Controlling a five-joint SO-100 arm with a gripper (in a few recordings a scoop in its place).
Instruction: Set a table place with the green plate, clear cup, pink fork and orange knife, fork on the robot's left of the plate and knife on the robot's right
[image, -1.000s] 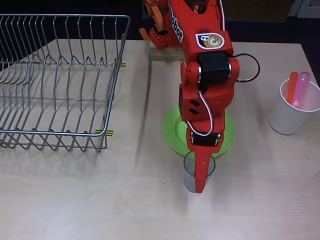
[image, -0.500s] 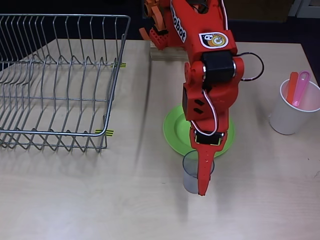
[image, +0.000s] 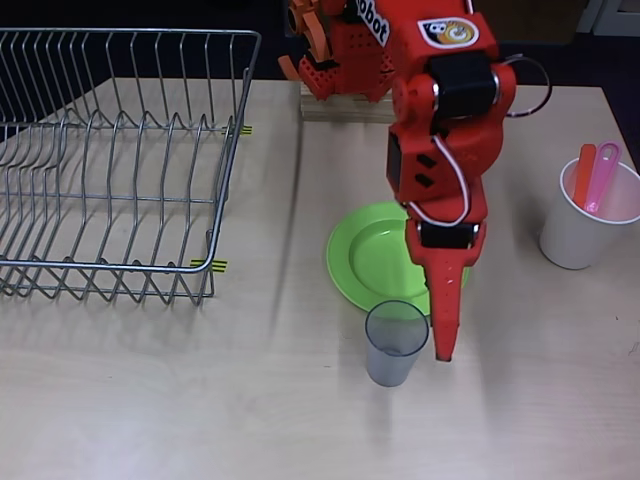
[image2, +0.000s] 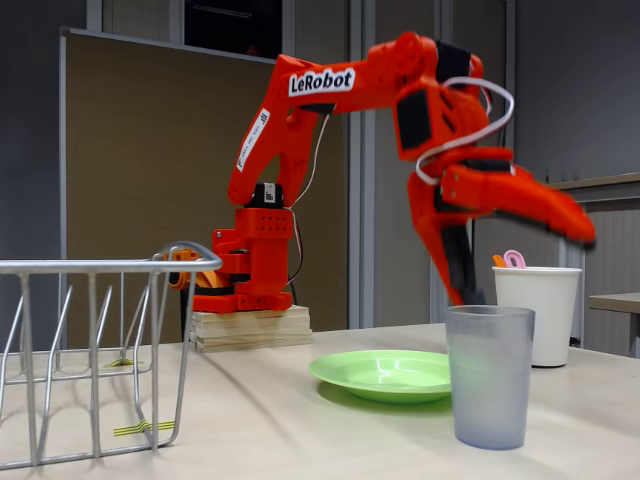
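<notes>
Our red-orange pointed gripper (image: 443, 335) hangs empty, jaws wide open, just right of the translucent clear cup (image: 394, 342); pink fork (image: 602, 176) stands far right in the overhead view.

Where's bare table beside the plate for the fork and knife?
Bare table lies between the dish rack and green plate, and between plate and white cup. The clear cup crowds the plate's near edge.
</notes>
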